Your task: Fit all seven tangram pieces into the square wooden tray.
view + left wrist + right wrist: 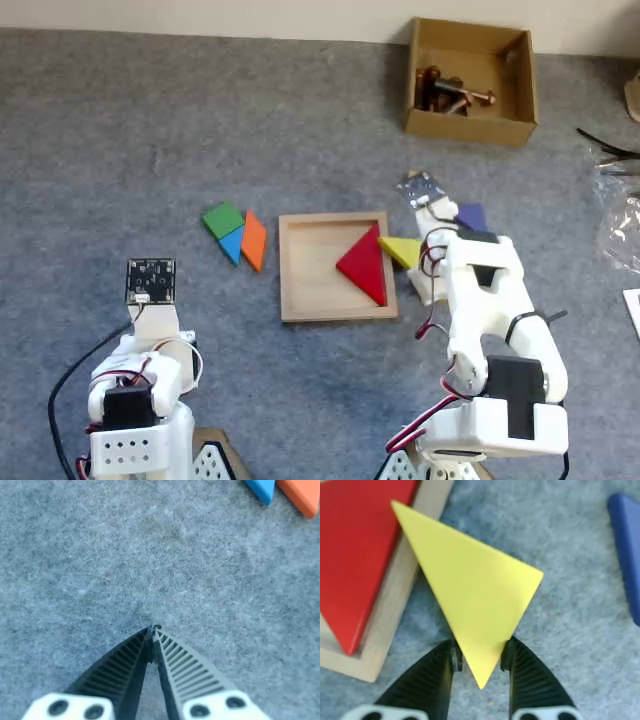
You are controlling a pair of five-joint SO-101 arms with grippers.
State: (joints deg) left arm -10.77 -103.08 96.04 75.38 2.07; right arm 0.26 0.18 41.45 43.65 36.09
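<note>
The square wooden tray lies mid-table with a big red triangle in its right half. My right gripper is closing on one corner of a yellow triangle, whose far corner reaches over the tray's right rim beside the red triangle. A blue-purple piece lies on the carpet just beyond the right arm. Left of the tray lie a green square, a small blue triangle and an orange piece. My left gripper is shut on nothing over bare carpet, short of the blue triangle and orange piece.
A cardboard box holding small metal parts stands at the back right. Clear plastic and dark cables lie at the right edge. Grey carpet covers the table.
</note>
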